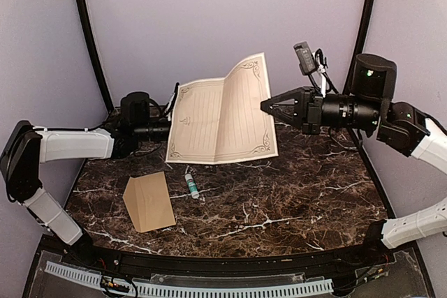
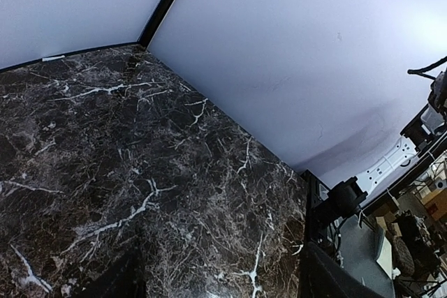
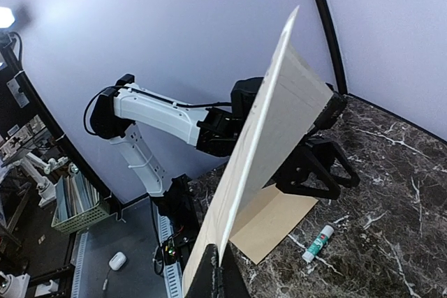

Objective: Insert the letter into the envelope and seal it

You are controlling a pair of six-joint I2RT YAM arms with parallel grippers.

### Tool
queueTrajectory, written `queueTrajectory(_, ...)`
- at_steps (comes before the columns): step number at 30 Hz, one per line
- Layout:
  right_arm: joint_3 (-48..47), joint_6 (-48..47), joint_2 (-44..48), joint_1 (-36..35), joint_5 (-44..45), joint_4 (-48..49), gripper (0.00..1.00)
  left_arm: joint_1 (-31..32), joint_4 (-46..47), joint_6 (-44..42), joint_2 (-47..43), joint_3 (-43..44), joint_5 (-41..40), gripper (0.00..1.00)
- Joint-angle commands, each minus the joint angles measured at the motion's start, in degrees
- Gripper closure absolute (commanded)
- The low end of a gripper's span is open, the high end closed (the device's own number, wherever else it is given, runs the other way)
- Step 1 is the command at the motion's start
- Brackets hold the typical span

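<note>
Left tool [image 1: 165,130]: jaws wide apart, empty, by left edge of letter [image 1: 220,120]. Envelope [image 1: 150,202] lies on surface [image 1: 293,200], front left; glue stick [image 1: 191,185] just beside. Letter raised, bent mid-sheet. Right tool [image 1: 266,106] pinches its right edge.

A dark marble table [image 1: 293,207], veined in white. Behind it rise pale lilac walls [image 1: 209,19], split by 2 black curved poles [image 1: 86,33]. Along its near edge runs a white slotted strip [image 1: 209,288]. Beyond its left side are grey floor [image 3: 133,242], a green basket [image 3: 78,213] and 1 bright lamp [image 3: 5,17].
</note>
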State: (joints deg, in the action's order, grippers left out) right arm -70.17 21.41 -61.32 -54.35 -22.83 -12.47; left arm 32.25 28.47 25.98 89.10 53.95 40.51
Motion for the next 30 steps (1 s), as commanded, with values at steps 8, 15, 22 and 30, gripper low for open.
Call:
queueTrajectory(8,6.04,0.65,-5.66,-0.19,12.05,7.86,1.0,0.87,-4.28,-1.56,-9.85,-4.01,-2.61,0.25)
queueTrajectory(15,7.88,1.21,-9.23,-0.23,12.02,12.2,1.0,3.53,-8.93,-3.42,-10.33,-3.38,-8.95,0.25)
queueTrajectory(22,11.03,2.92,-12.68,0.02,12.92,18.74,1.0,7.7,-20.26,-4.04,-8.02,2.58,-26.79,0.2)
queueTrajectory(30,15.61,5.13,-16.36,1.69,10.74,26.58,1.0,10.4,-27.51,-2.1,-8.02,5.61,-35.63,0.13)
